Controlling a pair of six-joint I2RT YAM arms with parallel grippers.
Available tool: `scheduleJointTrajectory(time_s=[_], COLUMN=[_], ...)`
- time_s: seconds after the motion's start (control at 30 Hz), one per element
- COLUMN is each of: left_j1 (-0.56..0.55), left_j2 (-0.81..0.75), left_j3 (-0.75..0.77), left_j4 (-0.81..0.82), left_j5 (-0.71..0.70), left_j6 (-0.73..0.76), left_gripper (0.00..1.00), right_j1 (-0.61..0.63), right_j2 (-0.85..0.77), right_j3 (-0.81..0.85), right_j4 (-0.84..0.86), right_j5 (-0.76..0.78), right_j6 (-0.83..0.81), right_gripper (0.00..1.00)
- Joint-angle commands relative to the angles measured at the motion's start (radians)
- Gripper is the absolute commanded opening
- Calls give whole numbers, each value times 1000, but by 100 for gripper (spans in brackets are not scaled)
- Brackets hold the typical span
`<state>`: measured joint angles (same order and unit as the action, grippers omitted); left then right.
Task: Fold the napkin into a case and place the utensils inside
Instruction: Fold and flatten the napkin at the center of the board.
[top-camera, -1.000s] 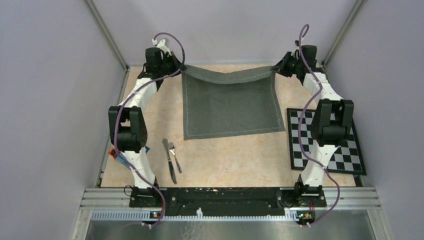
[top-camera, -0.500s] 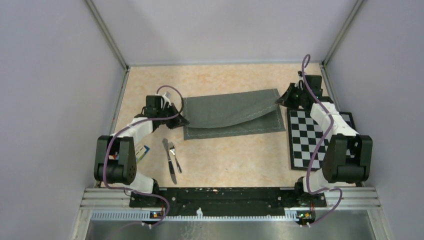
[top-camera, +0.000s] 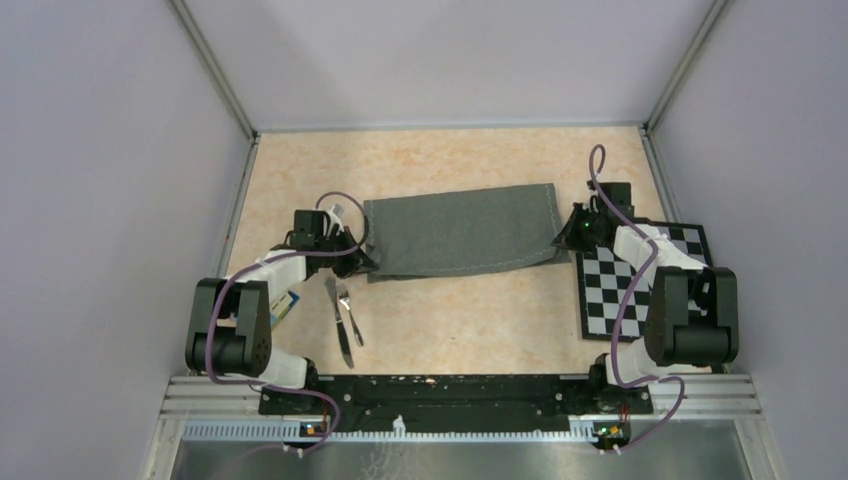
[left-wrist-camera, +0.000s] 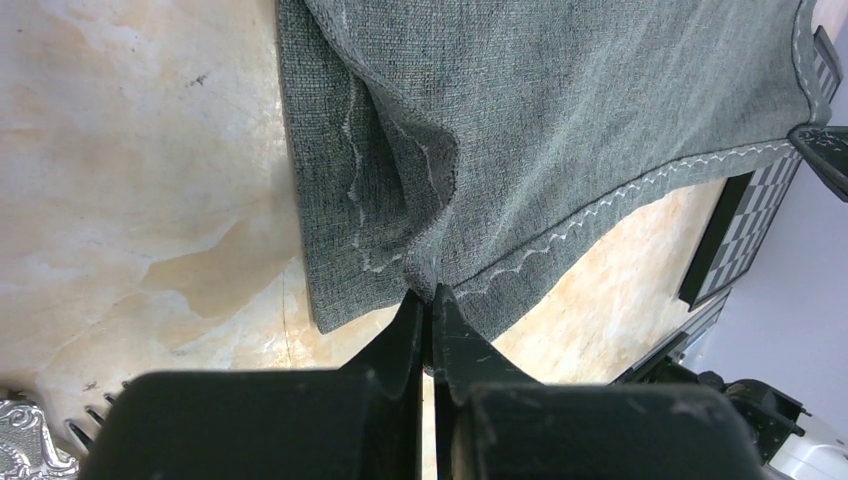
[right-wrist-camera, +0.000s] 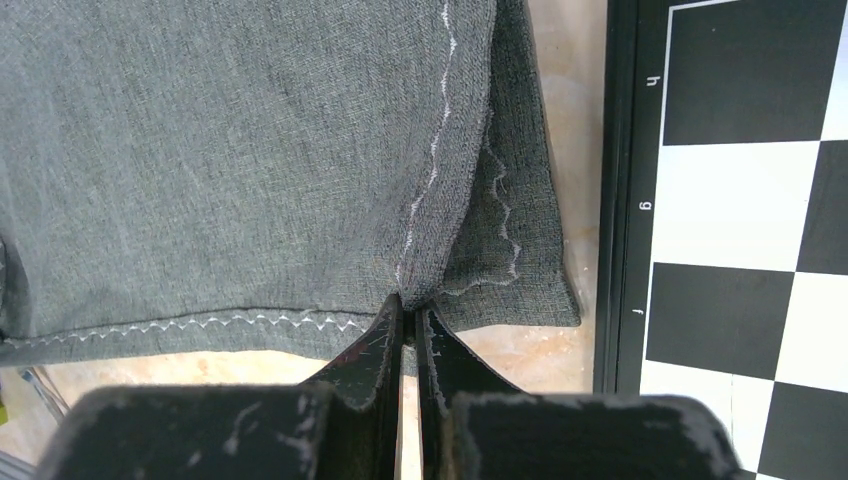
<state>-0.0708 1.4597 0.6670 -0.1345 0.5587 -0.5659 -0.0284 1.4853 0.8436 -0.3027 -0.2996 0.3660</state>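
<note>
Napkin (top-camera: 462, 230): folded double into a wide oblong, lying flat mid-surface (top-camera: 450, 160), stitched hem along its near edge.

Left hand (left-wrist-camera: 432, 300): closed, pinching the upper layer at the napkin's near left corner.

Right hand (right-wrist-camera: 408, 305): closed, pinching the upper layer at the near right corner, just beside the checkered board (top-camera: 650, 285).

Knife (top-camera: 338, 320) and fork (top-camera: 350, 312): side by side on the surface, fork to the right, nearer the arm bases than the napkin's left end, outside the cloth.
</note>
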Motion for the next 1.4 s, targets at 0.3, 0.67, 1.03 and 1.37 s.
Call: scheduleJointTrajectory(time_s=[0.3, 0.67, 1.03, 1.37], left_j1=[-2, 42, 51, 47], left_j2=[-36, 426, 334, 103], left_j3=[98, 957, 672, 162], left_j4=[69, 28, 104, 157], left_j5=[-32, -14, 81, 80], left_j6=[-13, 9, -31, -45], left_gripper=[0, 0, 0, 0], right_j1=[-2, -1, -1, -2], right_j2=[15, 544, 374, 165], right_j3=[155, 1031, 666, 257], right_j4=[77, -22, 90, 123], right_j5=[-44, -153, -186, -104], right_j6=[35, 131, 140, 45], right_gripper=[0, 0, 0, 0])
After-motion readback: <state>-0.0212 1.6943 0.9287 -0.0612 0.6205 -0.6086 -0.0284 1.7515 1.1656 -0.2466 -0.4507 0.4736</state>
